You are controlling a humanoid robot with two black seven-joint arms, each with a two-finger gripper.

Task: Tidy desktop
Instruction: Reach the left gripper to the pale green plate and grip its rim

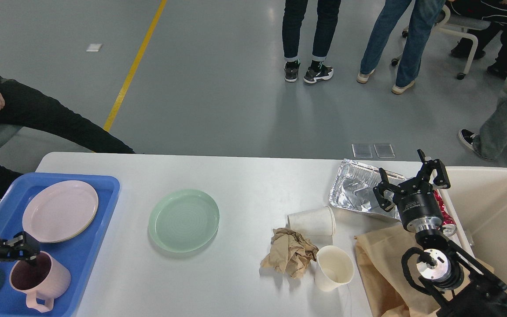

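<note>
**White desktop status: items by descending size**

White desktop (244, 185) is spanning nearly the whole width of the head view and is carrying everything listed below. I am seeing a beige bin (495, 207) sitting at its right end. A blue tray (99, 229) is lying at the left end, holding a pink plate (60, 211) and a pink mug (42, 281) standing upright. Brown paper bag (381, 268) is lying flat at the near right, partly under my right arm. A foil tray (354, 189) is resting just beyond it. A green plate (184, 220) is sitting alone at centre. Crumpled brown paper (289, 252) is lying between two paper cups: one cup (311, 220) is lying on its side, the other (333, 267) is standing upright.

My right gripper (409, 185) is hovering over the foil tray's right edge with fingers spread apart, holding nothing. My left gripper (21, 247) is positioned at the mug's rim; its fingers are apart.
</note>
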